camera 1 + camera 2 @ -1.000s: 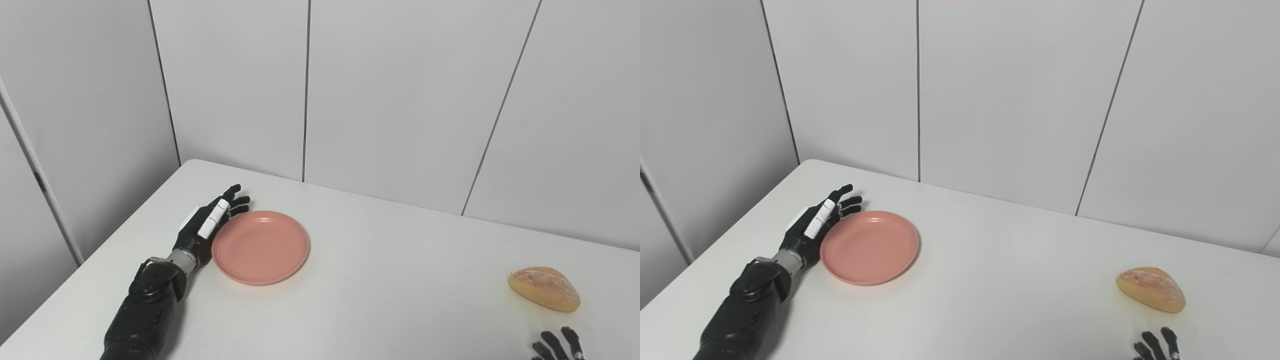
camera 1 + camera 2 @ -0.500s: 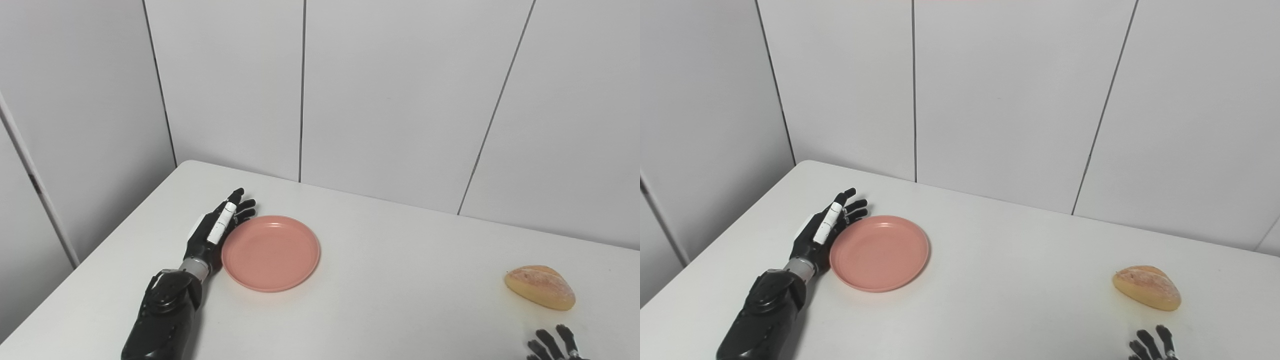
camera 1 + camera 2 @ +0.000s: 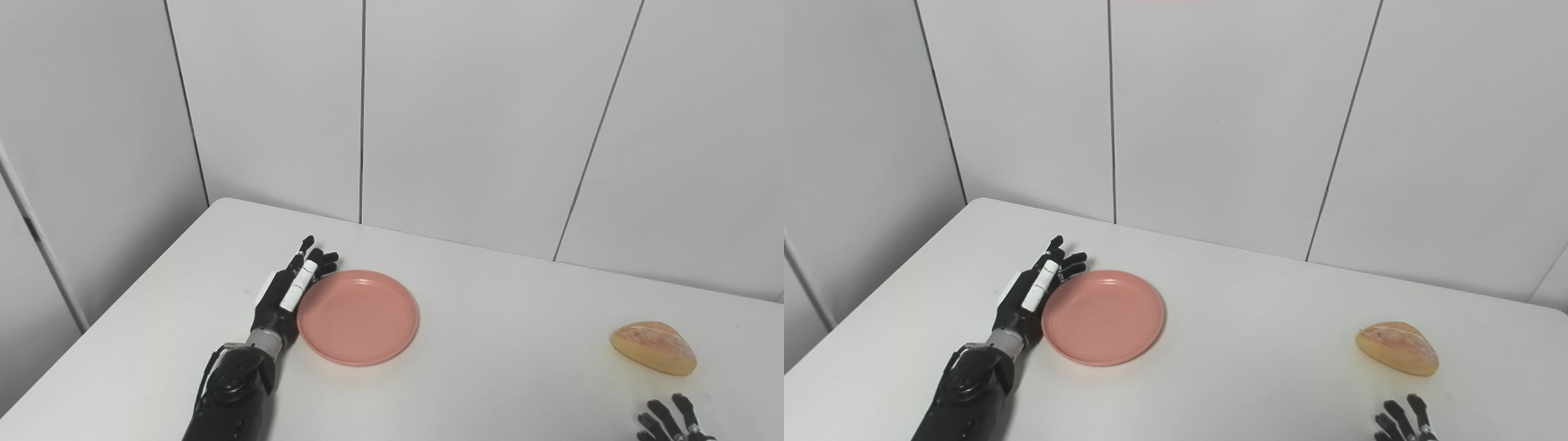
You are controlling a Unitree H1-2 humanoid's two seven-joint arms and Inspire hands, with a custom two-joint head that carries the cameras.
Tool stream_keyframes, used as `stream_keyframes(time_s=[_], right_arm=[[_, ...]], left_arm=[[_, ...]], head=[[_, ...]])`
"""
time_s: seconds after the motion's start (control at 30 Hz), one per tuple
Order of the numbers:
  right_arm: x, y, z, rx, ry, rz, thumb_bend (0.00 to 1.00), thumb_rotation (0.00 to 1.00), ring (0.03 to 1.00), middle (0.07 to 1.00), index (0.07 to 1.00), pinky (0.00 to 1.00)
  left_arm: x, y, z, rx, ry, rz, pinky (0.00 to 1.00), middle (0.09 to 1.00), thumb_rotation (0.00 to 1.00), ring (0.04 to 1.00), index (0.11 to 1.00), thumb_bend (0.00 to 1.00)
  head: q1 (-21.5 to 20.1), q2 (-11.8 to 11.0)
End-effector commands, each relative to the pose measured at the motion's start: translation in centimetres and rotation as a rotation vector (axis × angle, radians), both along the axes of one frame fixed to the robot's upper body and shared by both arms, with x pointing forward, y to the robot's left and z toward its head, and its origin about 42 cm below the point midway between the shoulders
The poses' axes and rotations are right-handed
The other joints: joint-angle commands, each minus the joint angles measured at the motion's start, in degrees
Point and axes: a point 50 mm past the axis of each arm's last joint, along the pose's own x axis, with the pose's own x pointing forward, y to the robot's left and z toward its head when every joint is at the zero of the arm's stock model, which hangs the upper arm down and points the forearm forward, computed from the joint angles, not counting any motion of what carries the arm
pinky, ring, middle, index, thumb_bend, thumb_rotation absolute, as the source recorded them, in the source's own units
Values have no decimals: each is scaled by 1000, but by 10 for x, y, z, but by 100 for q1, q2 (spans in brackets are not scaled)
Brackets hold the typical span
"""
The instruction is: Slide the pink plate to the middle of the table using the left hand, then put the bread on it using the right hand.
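Note:
A round pink plate lies flat on the white table, left of its middle. My left hand is open, fingers stretched forward, its edge pressed against the plate's left rim. A golden bread roll rests on the table at the far right, apart from the plate. Only the spread fingertips of my right hand show at the bottom right edge, a little in front of the bread and not touching it.
Grey wall panels stand close behind the table's far edge. The table's left edge runs diagonally beside my left forearm. Bare tabletop lies between the plate and the bread.
My left hand has pushed the pink plate to the right across the table. The camera has also shifted a little. The bread and right hand stay where they were.

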Motion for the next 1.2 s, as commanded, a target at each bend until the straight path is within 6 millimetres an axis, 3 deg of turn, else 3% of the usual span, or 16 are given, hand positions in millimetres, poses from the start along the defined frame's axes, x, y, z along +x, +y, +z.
stream_keyframes(time_s=[0.0,0.53,0.87,1.17], right_arm=[[-7,9,-8,9,67,31,826,1000,898,910,978,898],[-5,28,1,9,63,28,841,1000,878,902,961,858],[0,39,2,0,57,31,858,1000,868,895,949,832],[4,54,4,-1,52,32,843,1000,864,885,941,817]], left_arm=[[2,-7,6,-6,1,-18,838,825,753,856,1000,947],[-6,-16,11,-57,21,-53,921,836,760,881,1000,895],[-10,-25,6,-53,45,-46,786,837,813,849,1000,871],[-15,-42,6,-95,20,-62,816,820,841,844,1000,867]], head=[[-57,31],[-621,318],[-1002,372],[-1473,432]])
